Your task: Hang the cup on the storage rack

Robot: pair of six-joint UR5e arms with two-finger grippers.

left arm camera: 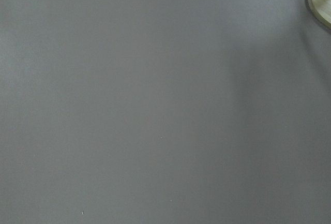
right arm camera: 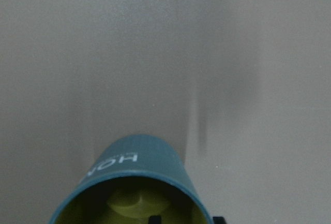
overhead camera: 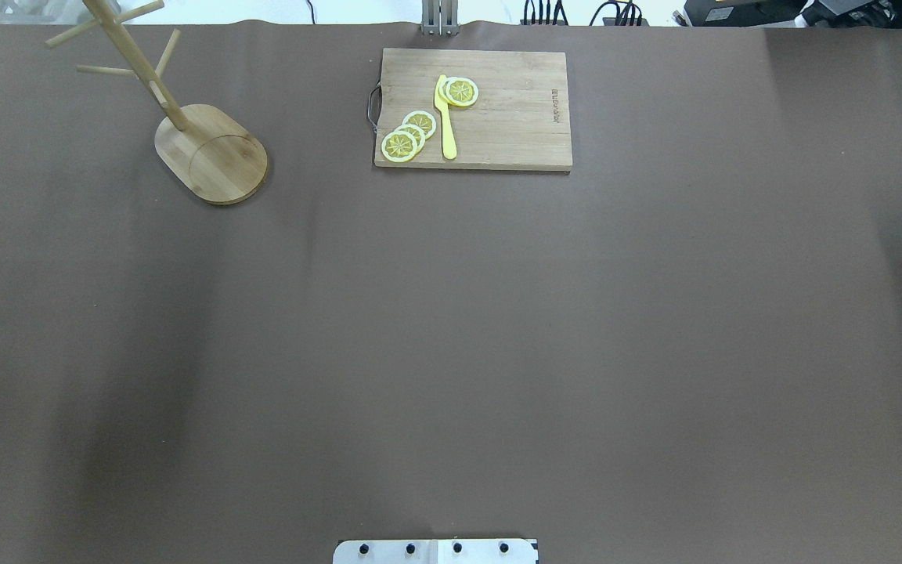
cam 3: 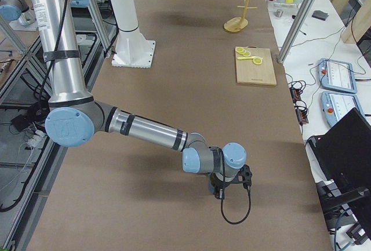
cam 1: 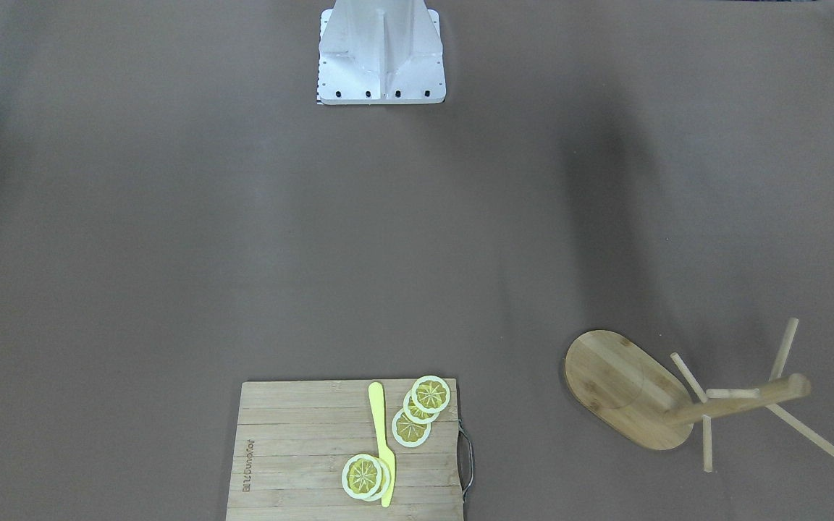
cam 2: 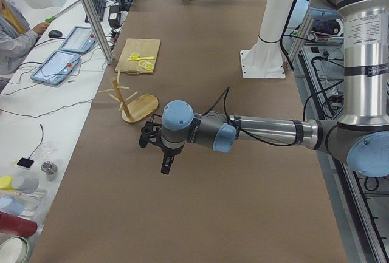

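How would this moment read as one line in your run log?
cup close in right wrist view, grip unclear | storage rack upright, pegs empty | left gripper over table | hang not yet done

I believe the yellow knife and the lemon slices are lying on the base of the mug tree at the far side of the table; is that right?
Not quite. The yellow knife and the lemon slices are lying on the cutting board at the far side of the table, not on the base of the mug tree. The overhead view shows the mug tree standing apart from the board, with nothing on its base.
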